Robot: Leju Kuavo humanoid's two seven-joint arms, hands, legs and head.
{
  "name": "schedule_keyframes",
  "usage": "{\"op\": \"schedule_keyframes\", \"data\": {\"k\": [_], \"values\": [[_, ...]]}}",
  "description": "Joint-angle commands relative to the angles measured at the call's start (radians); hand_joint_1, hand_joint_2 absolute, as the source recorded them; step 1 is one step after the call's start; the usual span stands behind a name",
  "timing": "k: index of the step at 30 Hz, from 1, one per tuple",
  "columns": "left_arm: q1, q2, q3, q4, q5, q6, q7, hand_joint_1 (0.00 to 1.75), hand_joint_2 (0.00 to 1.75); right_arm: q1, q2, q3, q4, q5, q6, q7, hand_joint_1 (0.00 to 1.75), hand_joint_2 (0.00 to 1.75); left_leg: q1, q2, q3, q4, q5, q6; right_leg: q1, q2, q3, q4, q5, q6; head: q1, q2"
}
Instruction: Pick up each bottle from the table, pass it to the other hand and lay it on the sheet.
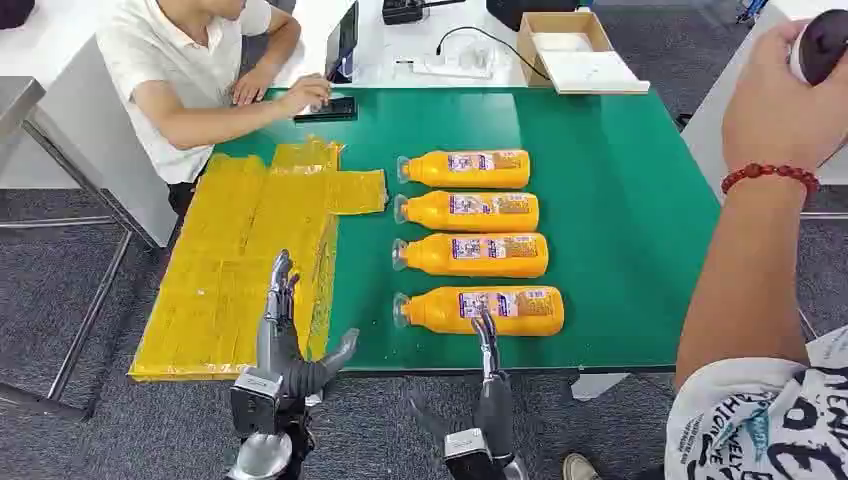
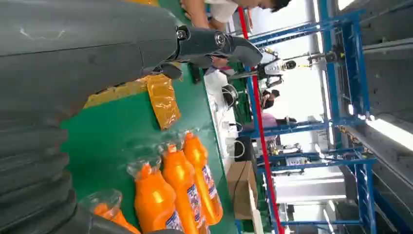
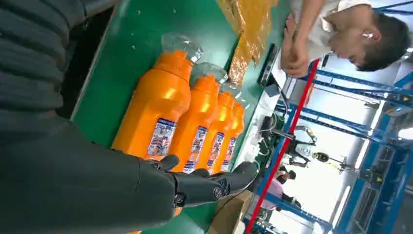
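Note:
Several orange bottles with clear caps lie in a row on the green table (image 1: pixel 620 200), caps toward the yellow sheet (image 1: pixel 240 260). The nearest bottle (image 1: pixel 485 310) (image 3: pixel 156 107) lies by the table's front edge; the others (image 1: pixel 470 254) (image 1: pixel 468 211) (image 1: pixel 466 169) lie behind it. My right hand (image 1: pixel 488 385) reaches up from below, fingers apart, its fingertips (image 1: pixel 485 328) in the air above the nearest bottle, holding nothing. My left hand (image 1: pixel 290 340) hovers open over the sheet's near right corner, thumb spread. The bottles (image 2: pixel 180 185) also appear in the left wrist view.
A seated person leans on the table's far left corner, hand on a black phone (image 1: pixel 325 108). Another person's arm (image 1: pixel 770 200) with a red bead bracelet reaches in at the right. A cardboard box (image 1: pixel 575 45) and cables lie on the white table behind.

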Motion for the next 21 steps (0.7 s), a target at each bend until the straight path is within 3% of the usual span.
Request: {"op": "schedule_keyframes", "data": {"k": [1,8,13,18,21], "values": [[-0.025,0.015,-0.023,0.04,0.006,-0.002,-0.032,0.0,1.75,0.001,-0.003,-0.027,0.003,-0.013,-0.058,-0.031,0.0,1.75,0.0,0.0,0.003,-0.001,-0.001,-0.001,0.001,-0.001,0.003,-0.001,-0.001,-0.001,0.0,0.0],[-0.021,0.019,-0.022,0.02,0.003,-0.007,-0.032,0.0,1.75,-0.011,-0.01,-0.033,0.02,0.011,-0.025,-0.031,0.0,1.75,0.0,0.0,0.003,-0.001,-0.001,-0.001,0.0,-0.001,0.003,-0.001,-0.001,-0.001,0.0,0.0],[-0.021,-0.002,-0.043,0.069,0.005,-0.007,-0.032,0.0,1.75,-0.083,-0.015,0.041,0.121,0.138,-0.033,0.01,0.0,1.75,0.0,0.001,0.003,-0.001,-0.001,-0.001,0.001,0.0,0.003,-0.001,0.0,-0.001,0.0,0.0],[-0.002,0.0,-0.056,0.06,-0.01,0.022,-0.032,0.0,1.75,-0.088,0.0,0.039,0.163,0.131,-0.035,0.018,0.0,1.75,0.001,0.001,0.007,-0.003,-0.001,-0.001,0.001,-0.001,0.006,-0.002,-0.001,-0.002,0.0,0.0],[-0.001,0.002,-0.064,0.057,-0.011,0.031,-0.032,0.0,1.75,-0.09,0.039,-0.039,0.176,0.323,-0.065,-0.031,0.0,1.75,0.001,0.001,0.007,-0.002,-0.002,-0.002,0.001,0.0,0.007,-0.002,-0.002,-0.002,0.0,0.0]]}}
